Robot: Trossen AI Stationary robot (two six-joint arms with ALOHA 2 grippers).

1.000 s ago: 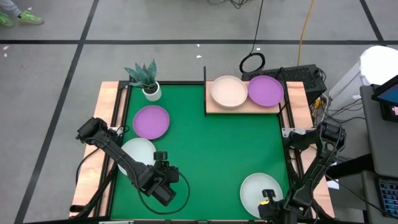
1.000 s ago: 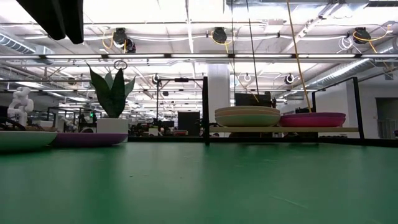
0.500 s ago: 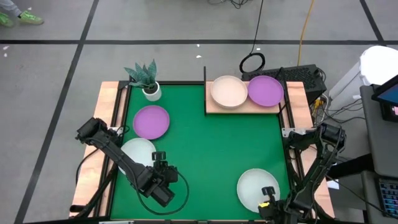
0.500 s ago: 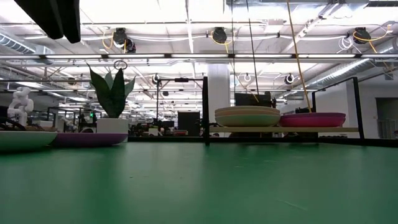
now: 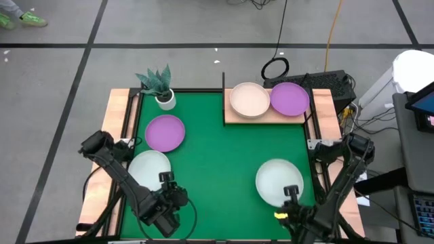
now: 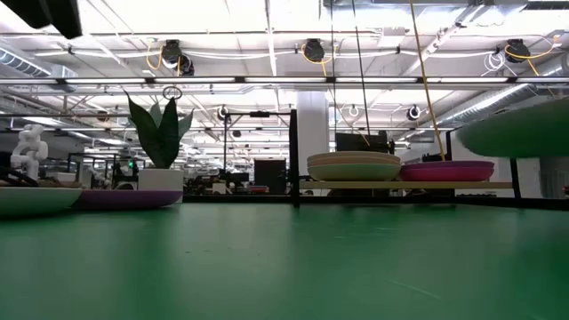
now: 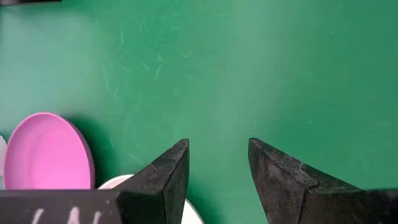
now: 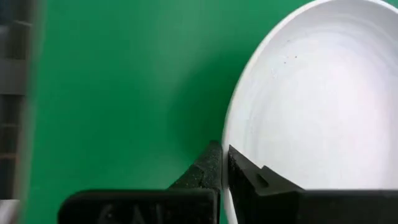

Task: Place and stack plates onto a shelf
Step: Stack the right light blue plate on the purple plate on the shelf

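Clamping the rim of a round whitish plastic plate [image 5: 279,181], right gripper [image 5: 291,199] at the near right of the green mat [image 5: 224,156], fingers pinched tight on the plate edge, plate lifted clear of the mat in the low view [image 6: 520,129]. Left gripper [image 5: 171,196] near the front left corner, jaws parted and gripping nothing, just beside a second whitish round plate [image 5: 149,167] lying on the mat. Purple round plate [image 5: 165,132] flat on the mat nearby. Flat light-wood shelf board [image 5: 234,118] at the far edge, carrying a cream-topped stack of plates [image 5: 249,99] and a purple plate [image 5: 289,98] side by side.
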